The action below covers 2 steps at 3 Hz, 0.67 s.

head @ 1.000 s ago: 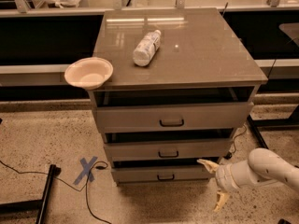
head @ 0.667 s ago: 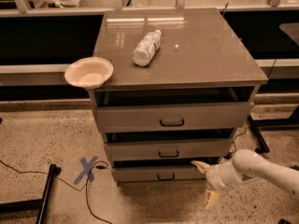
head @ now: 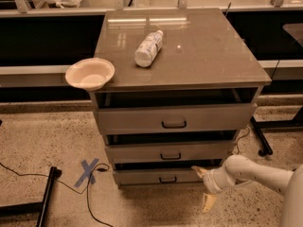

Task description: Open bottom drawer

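The bottom drawer (head: 142, 177) is the lowest and shallowest grey front of the cabinet, with a small dark loop handle (head: 167, 179) at its centre. It looks pushed in. My gripper (head: 204, 187) hangs low at the drawer's right end, right of the handle, on a white arm (head: 255, 173) that comes in from the lower right. It is open with nothing in it. One pale finger (head: 198, 170) points at the drawer's right corner and the other finger (head: 208, 203) points down at the floor.
Above are the middle drawer (head: 137, 153) and the tall top drawer (head: 132, 120). A white bowl (head: 90, 73) overhangs the cabinet top's left edge and a plastic bottle (head: 148, 48) lies on it. Blue X tape (head: 88, 172), cables and a black stand leg (head: 46, 197) lie on the floor at left.
My gripper has moved left and down, from out at the cabinet's right toward the right end of the bottom drawer. The drawers have not moved.
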Available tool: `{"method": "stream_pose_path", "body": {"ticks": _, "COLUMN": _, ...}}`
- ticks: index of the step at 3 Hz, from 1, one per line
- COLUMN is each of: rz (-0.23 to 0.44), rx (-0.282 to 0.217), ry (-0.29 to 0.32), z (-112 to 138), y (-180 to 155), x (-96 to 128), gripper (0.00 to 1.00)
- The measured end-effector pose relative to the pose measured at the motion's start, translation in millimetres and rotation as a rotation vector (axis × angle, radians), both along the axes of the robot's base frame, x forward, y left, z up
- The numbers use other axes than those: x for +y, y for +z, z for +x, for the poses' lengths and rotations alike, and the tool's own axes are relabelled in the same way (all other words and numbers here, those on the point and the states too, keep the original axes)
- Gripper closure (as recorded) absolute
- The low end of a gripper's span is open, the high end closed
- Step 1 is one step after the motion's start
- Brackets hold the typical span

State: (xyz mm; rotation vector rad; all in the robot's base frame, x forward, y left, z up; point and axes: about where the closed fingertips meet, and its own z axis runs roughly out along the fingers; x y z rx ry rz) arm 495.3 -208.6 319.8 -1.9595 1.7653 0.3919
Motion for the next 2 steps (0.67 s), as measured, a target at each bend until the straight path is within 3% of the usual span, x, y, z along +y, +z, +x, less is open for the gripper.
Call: {"method": "stream_pose_path", "body": {"ticks": 2, "rz": 0.028, "rx": -0.033, "ry": -0.085, "z": 18, "y": -50, "x": -1, "gripper": 0.0}}
